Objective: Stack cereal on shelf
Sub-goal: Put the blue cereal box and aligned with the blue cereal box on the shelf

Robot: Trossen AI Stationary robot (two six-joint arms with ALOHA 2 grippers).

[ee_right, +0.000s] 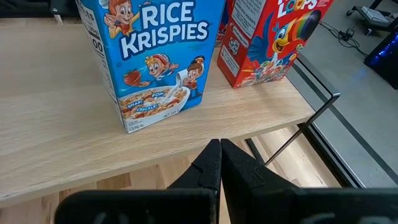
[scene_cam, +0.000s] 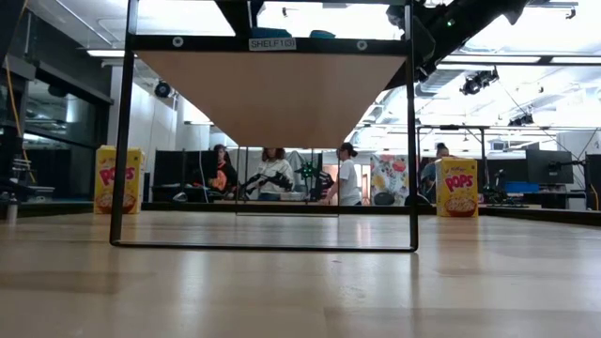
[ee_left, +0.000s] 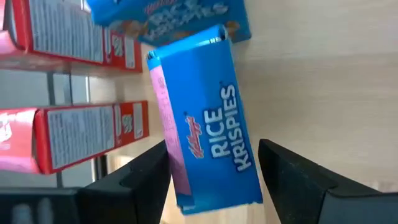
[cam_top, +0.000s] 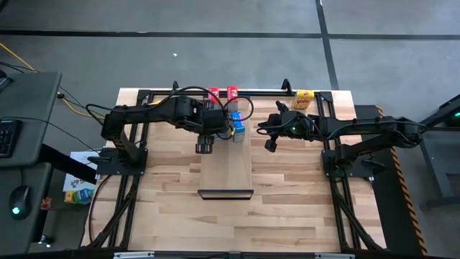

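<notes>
**Blue box between spread fingers**

The left gripper (ee_left: 211, 174) stands released, its fingers apart on either side of a blue cereal box (ee_left: 205, 118) on the shelf (cam_top: 226, 162), beside the red boxes (ee_left: 74, 134). The right gripper (ee_right: 221, 163), clenched and empty, faces another blue box (ee_right: 152, 56).

Two red cereal boxes (cam_top: 223, 93), two blue boxes (cam_top: 236, 125), two yellow boxes (scene_cam: 119, 178), one shelf (cam_top: 226, 171).

The left gripper (ee_left: 211, 180) sits over the far end of the shelf (cam_top: 226, 169), a Rice Krispies box (ee_left: 208, 118) between its spread fingers (contact unclear). Beyond it stand a second Rice Krispies box (ee_left: 180, 15) and two boxes (ee_left: 74, 31) alongside.
</notes>
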